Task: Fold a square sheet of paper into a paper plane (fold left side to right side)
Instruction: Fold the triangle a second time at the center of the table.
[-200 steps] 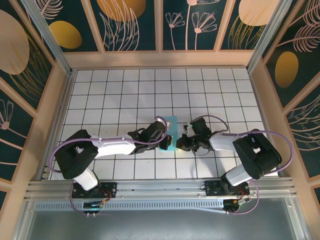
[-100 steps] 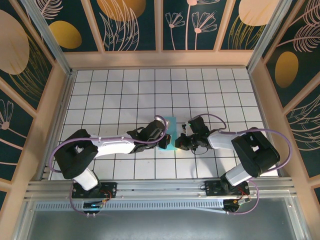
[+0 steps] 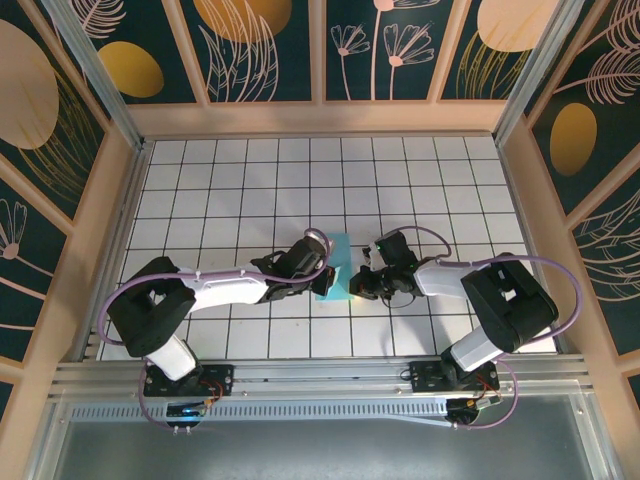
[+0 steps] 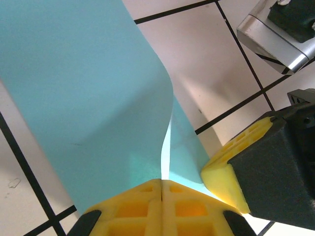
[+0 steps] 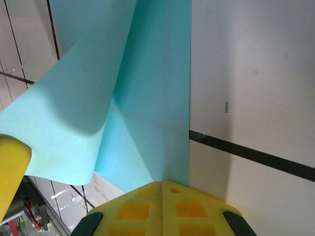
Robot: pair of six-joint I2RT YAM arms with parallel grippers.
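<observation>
Left wrist view is showing the left pincer (image 4: 161, 189) pinching the lifted left flap of the square sheet of paper (image 4: 83, 83), which is lying mid-way across the table (image 3: 250, 190). The right pincer (image 5: 162, 191), pressed together, is sitting at the sheet's right edge. To my eye, the flap is needing a square carry onto that edge before any creasing.

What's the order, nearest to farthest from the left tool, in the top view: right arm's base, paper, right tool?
1. The paper, centre of view, pinched in the left tool.
2. The right tool, just across the paper, on its right side.
3. The right arm's base, at the near edge, bottom right.
</observation>
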